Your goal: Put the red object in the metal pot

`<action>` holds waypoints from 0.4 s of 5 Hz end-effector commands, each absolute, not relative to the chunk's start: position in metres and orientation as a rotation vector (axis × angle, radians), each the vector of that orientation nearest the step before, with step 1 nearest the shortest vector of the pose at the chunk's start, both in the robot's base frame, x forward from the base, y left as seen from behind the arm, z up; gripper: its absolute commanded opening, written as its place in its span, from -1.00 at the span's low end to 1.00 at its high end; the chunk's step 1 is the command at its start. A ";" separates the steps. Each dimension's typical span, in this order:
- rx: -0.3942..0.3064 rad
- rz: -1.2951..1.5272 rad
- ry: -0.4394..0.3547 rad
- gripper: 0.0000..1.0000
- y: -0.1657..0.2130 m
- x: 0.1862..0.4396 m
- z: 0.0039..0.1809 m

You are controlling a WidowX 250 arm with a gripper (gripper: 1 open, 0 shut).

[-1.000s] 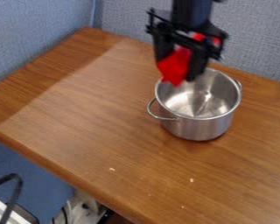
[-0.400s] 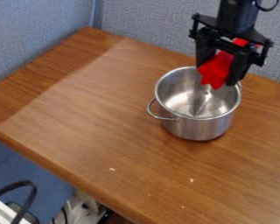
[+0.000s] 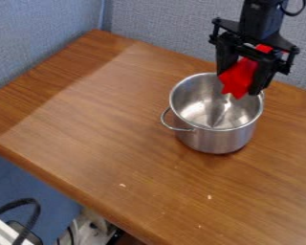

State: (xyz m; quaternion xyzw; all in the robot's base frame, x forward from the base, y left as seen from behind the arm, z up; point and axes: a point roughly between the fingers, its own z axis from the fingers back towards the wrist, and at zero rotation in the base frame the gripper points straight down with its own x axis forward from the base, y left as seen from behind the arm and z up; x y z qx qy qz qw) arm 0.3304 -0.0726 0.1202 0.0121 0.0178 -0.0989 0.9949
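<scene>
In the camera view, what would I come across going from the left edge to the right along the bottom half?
The black cable, then the wooden tabletop, then the metal pot.

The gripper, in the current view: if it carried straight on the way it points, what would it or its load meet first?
Probably the inside of the metal pot, with the red object leading. Depth is unclear, so the rear rim could come first.
</scene>
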 end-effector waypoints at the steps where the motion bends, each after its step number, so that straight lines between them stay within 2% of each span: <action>1: 0.016 -0.160 -0.017 -1.00 -0.072 0.331 0.131; 2: 0.012 -0.129 -0.023 -1.00 -0.074 0.331 0.127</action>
